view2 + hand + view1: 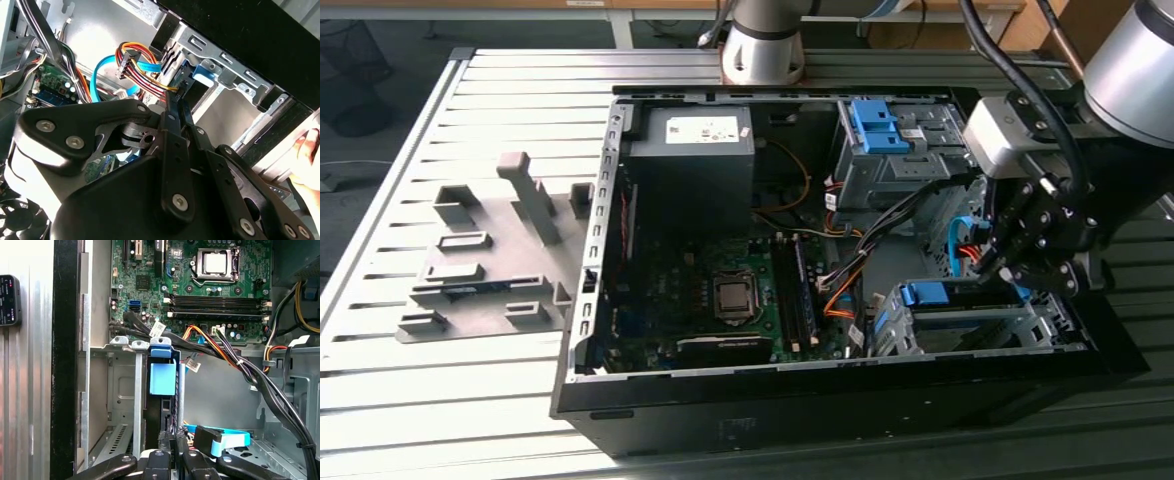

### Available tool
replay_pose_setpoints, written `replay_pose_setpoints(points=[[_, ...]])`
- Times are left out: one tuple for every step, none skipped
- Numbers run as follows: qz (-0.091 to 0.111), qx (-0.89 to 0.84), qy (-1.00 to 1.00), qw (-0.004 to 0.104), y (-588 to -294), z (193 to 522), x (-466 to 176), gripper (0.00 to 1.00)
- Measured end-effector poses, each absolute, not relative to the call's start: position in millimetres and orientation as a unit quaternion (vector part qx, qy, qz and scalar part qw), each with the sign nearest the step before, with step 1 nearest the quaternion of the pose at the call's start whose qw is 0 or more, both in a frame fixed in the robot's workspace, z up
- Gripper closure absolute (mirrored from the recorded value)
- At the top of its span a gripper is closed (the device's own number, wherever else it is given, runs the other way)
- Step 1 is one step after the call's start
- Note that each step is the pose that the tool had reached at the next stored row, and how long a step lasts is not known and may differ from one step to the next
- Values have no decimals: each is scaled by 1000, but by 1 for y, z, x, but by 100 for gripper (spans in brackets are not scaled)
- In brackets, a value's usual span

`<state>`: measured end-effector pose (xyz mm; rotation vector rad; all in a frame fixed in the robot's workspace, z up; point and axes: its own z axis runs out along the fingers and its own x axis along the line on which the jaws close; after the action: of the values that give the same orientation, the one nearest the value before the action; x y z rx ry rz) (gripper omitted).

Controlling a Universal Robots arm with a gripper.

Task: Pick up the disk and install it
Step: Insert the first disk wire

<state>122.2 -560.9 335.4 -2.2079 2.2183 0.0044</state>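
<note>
Gripper (1023,283) over the drive cage (974,330) at the computer case's (720,420) front corner, closed right by the blue-framed disk (162,385) seated upright in the cage slot.

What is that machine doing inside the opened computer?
A robot arm has reached its claw into an open computer case lying on a slatted metal table. The claw is down at the metal drive cage in the case's corner, right by the disk, which sits upright in a cage slot with its blue frame showing.
</note>
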Motion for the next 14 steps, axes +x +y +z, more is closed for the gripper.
replay_pose_setpoints(points=[[1, -705, 709, 6, -561, 335, 122, 84], [1, -705, 709, 6, -561, 335, 122, 84], [2, -705, 709, 6, -561, 335, 122, 84], [1, -705, 710, 6, -561, 335, 122, 84], [1, -704, 710, 6, -561, 335, 122, 84], [1, -704, 710, 6, -561, 335, 122, 84], [1, -704, 710, 6, -561, 335, 122, 84], [1, -704, 710, 6, -561, 335, 122, 84], [1, -703, 711, 6, -561, 334, 122, 84], [1, -703, 711, 6, -561, 334, 122, 84], [1, -703, 711, 6, -562, 334, 122, 84], [1, -703, 712, 6, -562, 334, 122, 84], [1, -702, 712, 6, -562, 334, 122, 84], [1, -702, 712, 6, -562, 334, 122, 84]])
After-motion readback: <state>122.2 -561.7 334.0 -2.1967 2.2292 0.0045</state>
